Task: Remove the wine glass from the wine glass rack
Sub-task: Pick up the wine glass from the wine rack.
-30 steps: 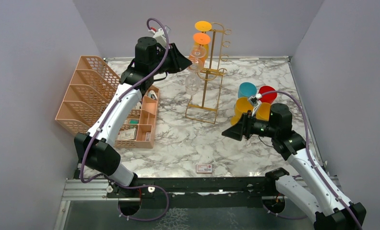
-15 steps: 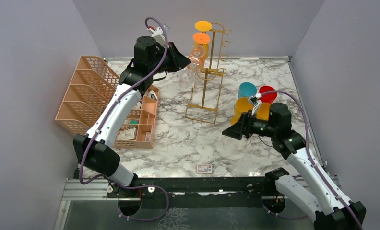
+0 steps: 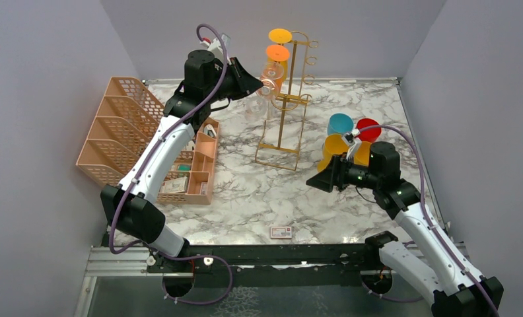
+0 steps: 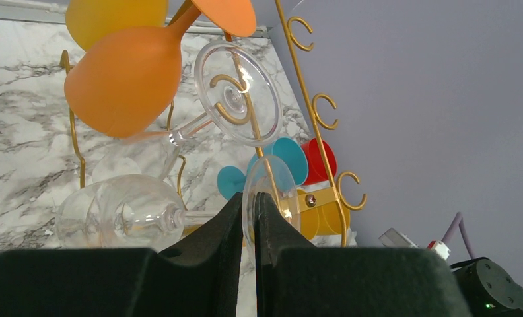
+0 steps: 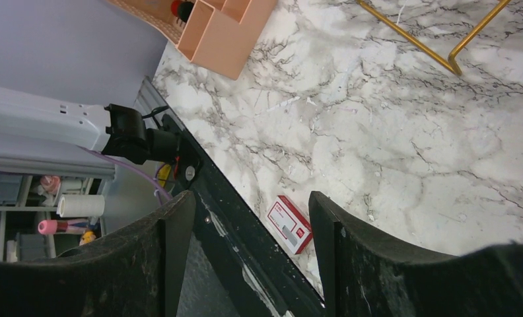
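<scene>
One wine glass (image 4: 123,212): clear, hanging upside down at a tilt, its foot disc pinched in the left claw (image 4: 248,199). Stem and bowl reach away to the claw's left in the wrist view.
Left claw: all but shut, fingertips clamped on the rim of that foot, nothing else held.
Wine glass rack (image 4: 315,109): gold wire, just beyond the fingertips. A curl of it sits right behind the foot; cannot tell whether the foot is clear of its hook.
Neighbours: second clear glass (image 4: 238,92) hangs just above the claw; orange glass (image 4: 123,82) is up and left, near the held bowl.
Step in hand: drawing the glass out of its hook, by my reckoning.
Doing it well: pull back slowly along the hook's open side with the foot level. A rim pinch may let the bowl swing, so mind the orange glass and don't drag the light rack.
Right claw (image 5: 251,198): spread wide, empty, well apart from the left claw, over the table (image 5: 391,132) with a small red-and-white box (image 5: 289,224) below it.
</scene>
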`<state>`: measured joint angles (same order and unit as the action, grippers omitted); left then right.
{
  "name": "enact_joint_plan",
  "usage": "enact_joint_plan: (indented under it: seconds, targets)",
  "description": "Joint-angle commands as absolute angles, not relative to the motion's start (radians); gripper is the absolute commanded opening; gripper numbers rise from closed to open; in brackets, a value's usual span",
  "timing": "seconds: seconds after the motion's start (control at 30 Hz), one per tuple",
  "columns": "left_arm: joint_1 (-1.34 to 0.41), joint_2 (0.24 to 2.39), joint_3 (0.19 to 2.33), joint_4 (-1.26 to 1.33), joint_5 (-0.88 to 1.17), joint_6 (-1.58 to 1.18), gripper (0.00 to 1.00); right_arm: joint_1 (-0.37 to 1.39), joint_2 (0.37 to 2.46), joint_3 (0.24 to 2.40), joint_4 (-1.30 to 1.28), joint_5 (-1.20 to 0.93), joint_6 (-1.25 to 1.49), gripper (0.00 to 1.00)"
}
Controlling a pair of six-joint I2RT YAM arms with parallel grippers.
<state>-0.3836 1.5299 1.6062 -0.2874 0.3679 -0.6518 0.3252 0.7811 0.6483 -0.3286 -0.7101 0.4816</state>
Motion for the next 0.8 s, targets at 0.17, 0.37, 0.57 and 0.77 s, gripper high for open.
enact_joint_plan:
  seconds: [0.17,0.37,0.57,0.77]
  targets:
    - [-0.385,1.484,1.642,-0.252,0.32,-0.711,0.0,0.324,0.778,0.677,-0.348,-0.7,0.475,0.67]
    - [-0.381,1.475,1.634,-0.213,0.313,-0.749,0.0,0.323,0.777,0.672,-0.348,-0.696,0.472,0.67]
    - [-0.376,1.455,1.611,-0.151,0.284,-0.782,0.0,0.323,0.778,0.67,-0.349,-0.697,0.468,0.67]
    - [-0.37,1.447,1.569,-0.098,0.302,-0.824,0.0,0.324,0.778,0.668,-0.347,-0.703,0.47,0.67]
